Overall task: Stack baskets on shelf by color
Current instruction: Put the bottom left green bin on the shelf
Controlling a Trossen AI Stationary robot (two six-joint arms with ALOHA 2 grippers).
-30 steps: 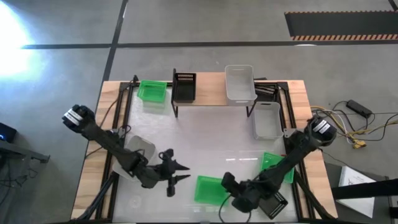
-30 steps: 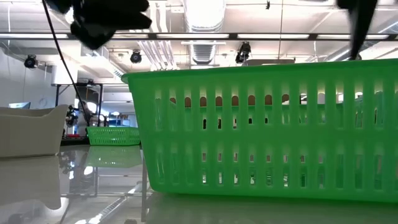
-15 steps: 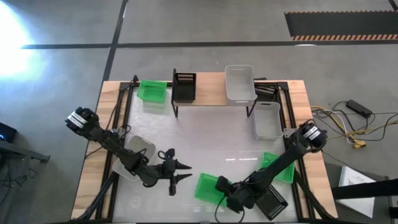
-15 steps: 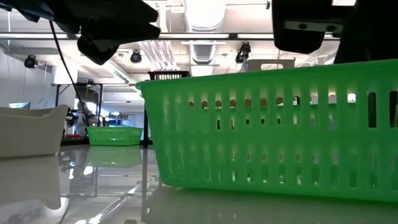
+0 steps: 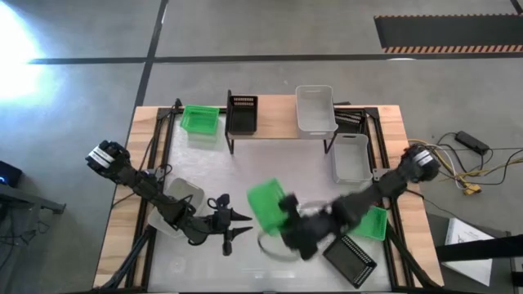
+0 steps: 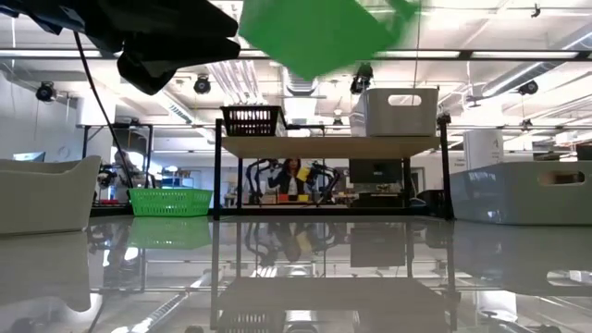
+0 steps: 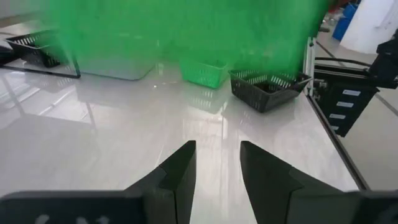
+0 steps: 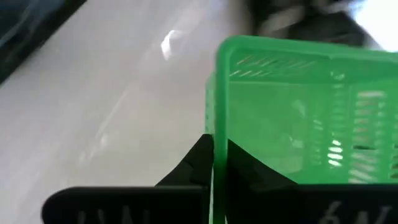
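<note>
I start with the shelf [image 5: 274, 122] at the far edge of the table [image 5: 245, 175]. It carries a black basket [image 5: 243, 113] toward its left end and a white basket [image 5: 315, 109] toward its right; a green basket [image 5: 200, 119] sits just off its left end, lower down. If green is to join green, I judge my load has to cross most of the table to get there, and a long carry is where a thin hold gives out.

The green basket I am carrying [image 5: 268, 204] hangs in the air near the middle of the table, tilted. My right gripper [image 8: 214, 158] is pinched on one wall at the rim only. A one-wall pinch lets the bin swing or twist, and it could slip out or clip the black basket on the way in.

A second white basket [image 5: 351, 157] lies to the right, well off that path. Another green basket [image 5: 372, 222] and a black one [image 5: 351, 260] sit near the right edge under my right arm; a low elbow could shove them.

My left gripper [image 7: 214, 163] hovers near-left, its fingers a little apart on nothing, close to a white basket [image 5: 181, 196]. It points toward the carried bin, so a wide swing could strike it.
</note>
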